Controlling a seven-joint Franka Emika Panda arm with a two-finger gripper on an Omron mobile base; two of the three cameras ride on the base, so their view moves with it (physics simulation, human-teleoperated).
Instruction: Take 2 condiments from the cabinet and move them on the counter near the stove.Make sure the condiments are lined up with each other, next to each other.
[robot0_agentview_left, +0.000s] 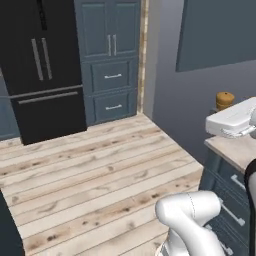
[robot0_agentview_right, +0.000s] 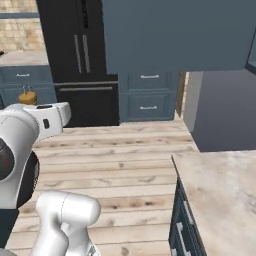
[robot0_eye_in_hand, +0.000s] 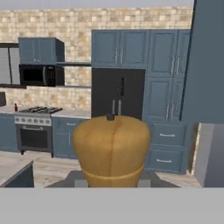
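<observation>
The tan-orange bottle (robot0_eye_in_hand: 111, 151) sits clamped between my fingers, its rounded top bulging up right in front of my hand camera, and from the base cameras I see it as a small amber knob (robot0_agentview_left: 225, 99) riding above my white hand, well off any surface. I judge it light and rigid, a small plastic or glass condiment with smooth sides that could slip or twist if I swing hard, so I want my pads low on the straight part of its body, under the swell of the shoulder, where they appear to be now; the fingertips themselves are hidden behind the bottle. Its squat shape should stand steadily once its base is flat. Beyond it, far across the room, the stove (robot0_eye_in_hand: 35, 127) stands with dark grates on top, and a slim red hot-sauce bottle (robot0_eye_in_hand: 16, 107) already stands on the counter (robot0_eye_in_hand: 6, 112) just to the stove's left; that, I reckon, is where this one must line up. A microwave (robot0_eye_in_hand: 39, 75) hangs above the stove, a black fridge (robot0_eye_in_hand: 118, 94) stands to its right, and blue-grey cupboards flank them against a tan brick wall. Nearer me lies pale wooden floor (robot0_agentview_left: 100, 170), and a beige marbled worktop (robot0_agentview_right: 220, 195) juts out at my right.
</observation>
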